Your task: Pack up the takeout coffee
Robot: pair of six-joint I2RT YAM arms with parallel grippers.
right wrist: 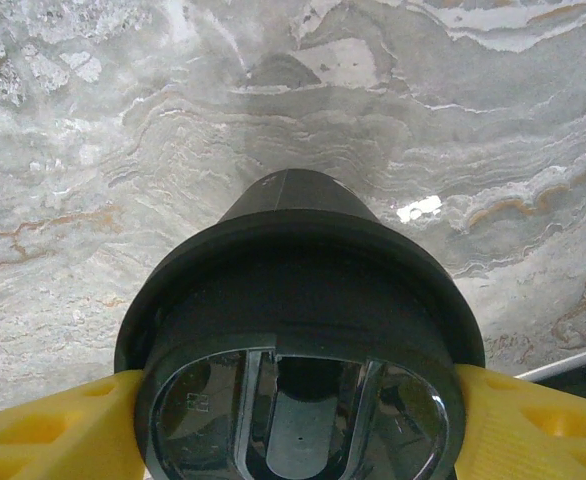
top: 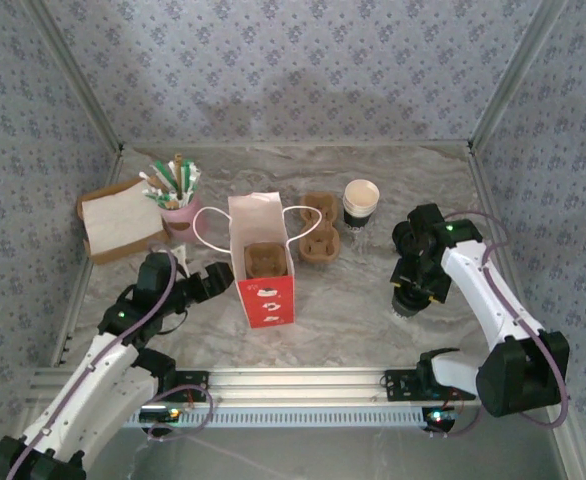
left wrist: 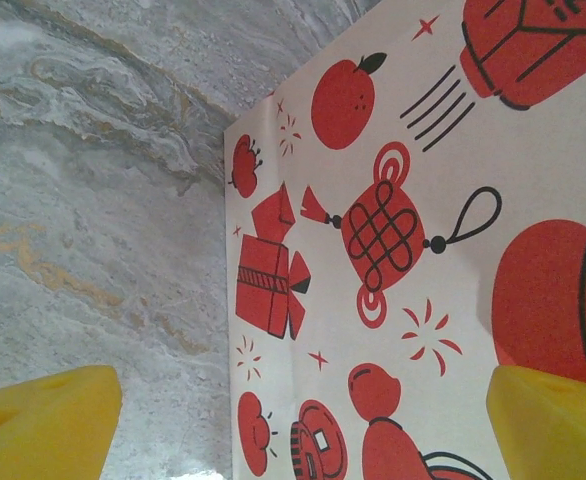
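Note:
The takeout coffee (right wrist: pixel 293 290), a small black cup with its black lid on, stands upright on the marble table. My right gripper (right wrist: pixel 298 435) is down over it, and its yellow fingers (right wrist: pixel 53 430) press the lid's rim from both sides. From above, the right gripper (top: pixel 407 298) sits right of the bag, covering most of the cup. The red and white paper bag (top: pixel 263 270) stands open at the middle with a brown cup carrier (top: pixel 265 258) inside. My left gripper (top: pixel 216 280) is open beside the bag's left face (left wrist: pixel 403 250), jaws wide apart and holding nothing.
A second brown carrier (top: pixel 318 228) and a white-rimmed dark cup (top: pixel 360 203) stand behind the bag on the right. A pink cup of stirrers (top: pixel 178 195) and a box with white napkins (top: pixel 118 220) sit at the back left. Walls close in three sides.

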